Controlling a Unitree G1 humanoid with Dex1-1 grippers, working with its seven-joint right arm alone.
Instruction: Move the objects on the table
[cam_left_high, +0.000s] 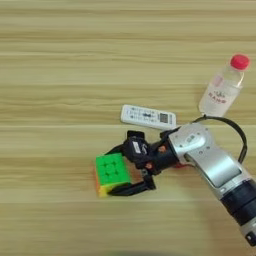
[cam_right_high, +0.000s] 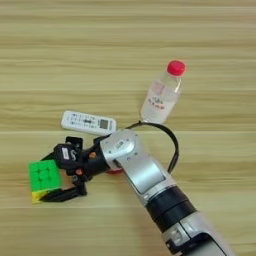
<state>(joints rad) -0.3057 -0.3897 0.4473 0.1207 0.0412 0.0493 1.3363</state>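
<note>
Puzzle cube (cam_left_high: 112, 173): sits on the table (cam_left_high: 55, 75), lower middle of my view, green face up, yellow and orange showing along its near lower edge. My right gripper (cam_left_high: 121, 169) reaches it from the right, forearm running in from the bottom right corner. The two black fingers are spread around the cube: one at its far upper right corner, the other lying low along its near side. I judge they bracket the cube while opening, not clamping it; whether the pads touch the faces I cannot tell.

Bottle (cam_left_high: 223, 87): clear plastic, red cap, lying tilted with the cap toward the far right. Well apart from the cube, beyond my forearm. Untouched.

Remote control (cam_left_high: 148, 117): white, flat on the table just beyond my wrist, between cube and bottle. Not part of the job; my wrist passes near its close edge, so that is worth minding on any lift or swing.

A black cable loops from the wrist joint around the forearm.

Surface: light brown wood grain, plank lines running horizontally, fills the whole view. Nothing of the room beyond it shows.
</note>
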